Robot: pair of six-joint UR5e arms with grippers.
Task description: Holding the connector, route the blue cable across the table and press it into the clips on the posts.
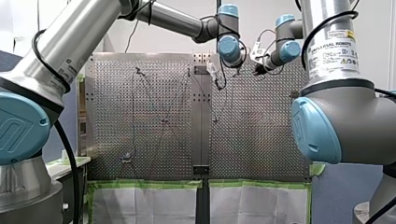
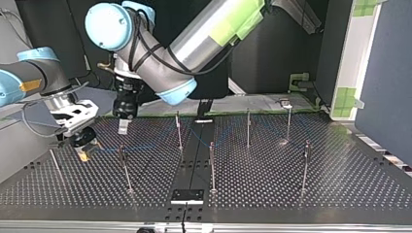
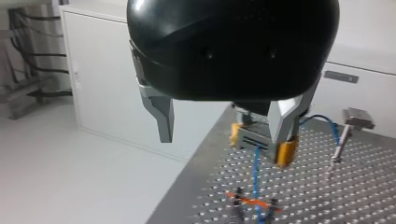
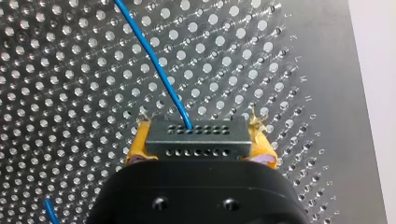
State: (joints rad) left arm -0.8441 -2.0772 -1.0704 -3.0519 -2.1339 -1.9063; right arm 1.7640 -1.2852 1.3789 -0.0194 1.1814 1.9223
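Jaws of my right arm (image 2: 34, 80) clamp the connector (image 4: 196, 140), lower centre | jaws of my left arm (image 2: 214, 29) gape empty | blue cable (image 4: 154, 60) trails among posts (image 2: 179, 131); clip-pressing apparently unfinished

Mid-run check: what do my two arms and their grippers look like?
Both arms are silver tubes with light-blue joint caps and black cables along them. My left arm wears green tape; my right arm carries a white Universal Robots label. My left gripper is a rounded black housing with metal fingers; my right gripper is black with yellow pads.
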